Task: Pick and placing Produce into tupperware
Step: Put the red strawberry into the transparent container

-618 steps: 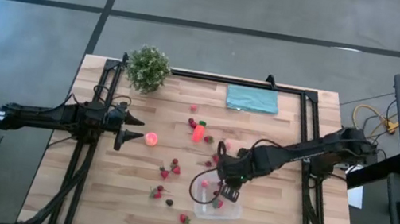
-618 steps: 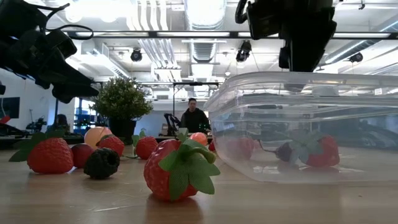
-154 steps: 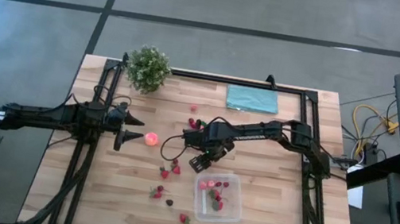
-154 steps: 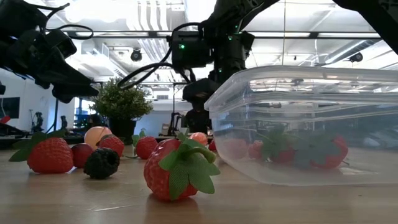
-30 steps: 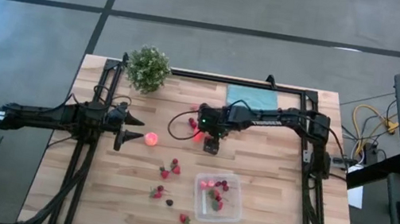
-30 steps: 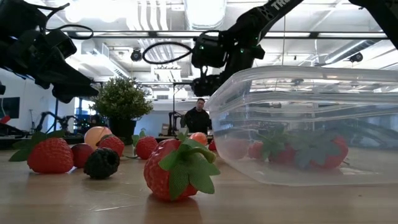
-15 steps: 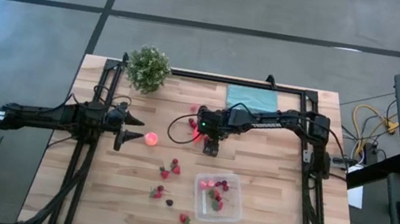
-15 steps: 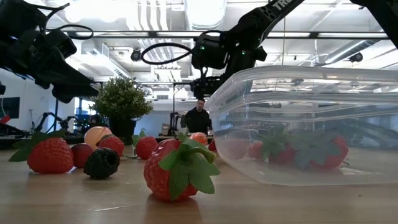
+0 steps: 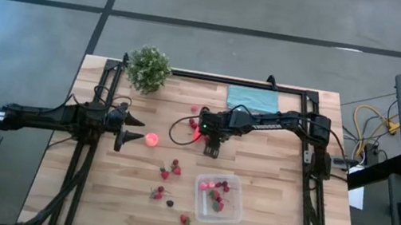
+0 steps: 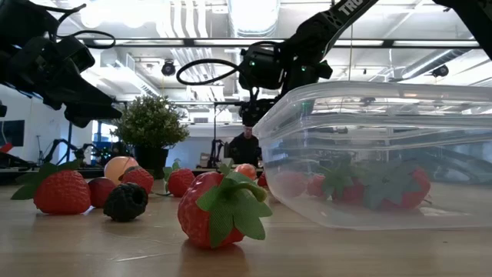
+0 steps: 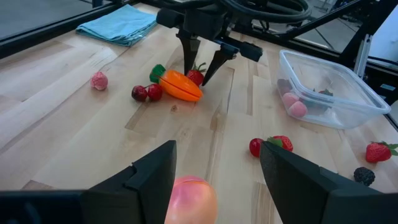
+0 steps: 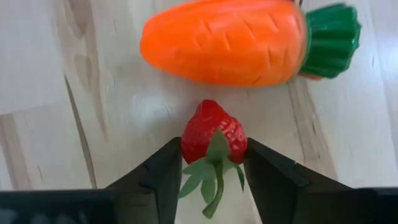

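A small red strawberry point(image 12: 213, 134) lies beside the orange carrot point(image 12: 224, 42), at the centre of the high view. The right gripper point(image 12: 211, 163) points down, fingers pinching it. The left gripper point(image 9: 132, 129) waits mid-left, fingers spread.

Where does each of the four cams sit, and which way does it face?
High: overhead, straight down; both arms, clear plastic tub.
Low: tabletop height, level; tub, right arm above.
Left wrist: past the left hand at the orange toy carrot.
Right wrist: down on a red toy strawberry between right hand fingers.
Both wrist views share carrot and strawberry.
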Available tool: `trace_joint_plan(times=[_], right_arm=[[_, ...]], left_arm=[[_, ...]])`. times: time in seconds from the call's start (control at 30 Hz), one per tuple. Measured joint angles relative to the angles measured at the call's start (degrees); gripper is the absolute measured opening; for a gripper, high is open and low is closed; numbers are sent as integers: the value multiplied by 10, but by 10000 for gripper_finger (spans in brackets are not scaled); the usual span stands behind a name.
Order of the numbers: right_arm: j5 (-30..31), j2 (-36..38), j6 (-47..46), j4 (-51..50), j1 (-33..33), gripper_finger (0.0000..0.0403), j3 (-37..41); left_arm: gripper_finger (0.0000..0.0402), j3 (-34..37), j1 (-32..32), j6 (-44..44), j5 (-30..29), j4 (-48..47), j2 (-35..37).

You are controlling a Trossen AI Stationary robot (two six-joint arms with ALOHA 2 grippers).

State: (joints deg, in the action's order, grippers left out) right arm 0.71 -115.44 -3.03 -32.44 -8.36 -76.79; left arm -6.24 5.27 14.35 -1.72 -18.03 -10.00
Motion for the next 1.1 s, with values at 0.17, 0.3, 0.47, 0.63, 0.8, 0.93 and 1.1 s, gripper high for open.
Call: trace_joint_plan(times=[0.17, 0.3, 0.47, 0.63, 0.8, 0.93, 1.1], right_arm=[[0, 0, -12, 15, 0, 136, 0], [0, 0, -31, 16, 0, 128, -2], [10, 9, -48, 10, 1, 128, -8], [15, 25, -49, -7, 3, 127, -9], [15, 55, -44, -89, 7, 128, -19], [6, 103, -32, -183, 31, 129, -28], [-32, 163, -97, -244, 92, 129, -37]], left_arm=[[217, 0, 0, 0, 0, 0, 0], [217, 0, 0, 0, 0, 0, 0], [217, 0, 0, 0, 0, 0, 0], [217, 0, 0, 0, 0, 0, 0], [217, 0, 0, 0, 0, 0, 0], [217, 0, 0, 0, 0, 0, 0], [217, 0, 0, 0, 0, 0, 0]])
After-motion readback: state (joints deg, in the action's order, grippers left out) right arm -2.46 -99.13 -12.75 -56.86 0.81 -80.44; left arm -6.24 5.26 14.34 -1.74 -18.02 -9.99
